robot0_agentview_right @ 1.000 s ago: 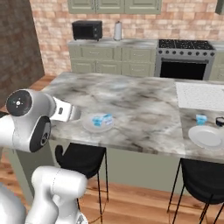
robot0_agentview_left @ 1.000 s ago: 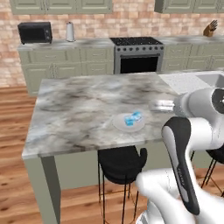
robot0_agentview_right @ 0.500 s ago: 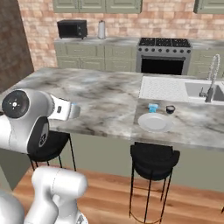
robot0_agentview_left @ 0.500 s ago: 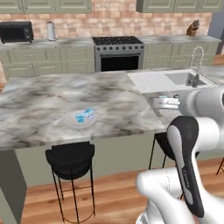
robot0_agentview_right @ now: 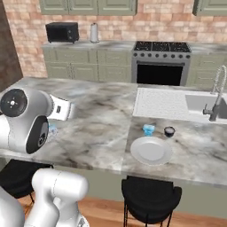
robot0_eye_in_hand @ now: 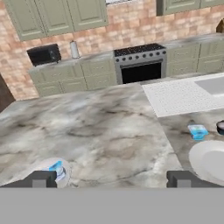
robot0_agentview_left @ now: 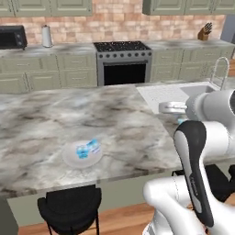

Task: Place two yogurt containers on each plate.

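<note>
On the marble tabletop (robot0_agentview_left: 114,119), one plate (robot0_agentview_left: 82,153) carries two yogurt containers (robot0_agentview_left: 88,148); tool (robot0_eye_in_hand: 111,178) spread, empty (second plate (robot0_agentview_right: 151,150) bare, lone tub (robot0_agentview_right: 148,129) beside it).

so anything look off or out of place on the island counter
Nothing is spilled or damaged. The only imbalance: one plate carries two yogurt containers, while the other plate is bare, with a single yogurt container and a small dark cup on the counter beside it.

Marble island (robot0_agentview_left: 55,119), stove (robot0_agentview_right: 162,62), microwave (robot0_agentview_right: 62,32), sink (robot0_agentview_right: 201,103)
</note>
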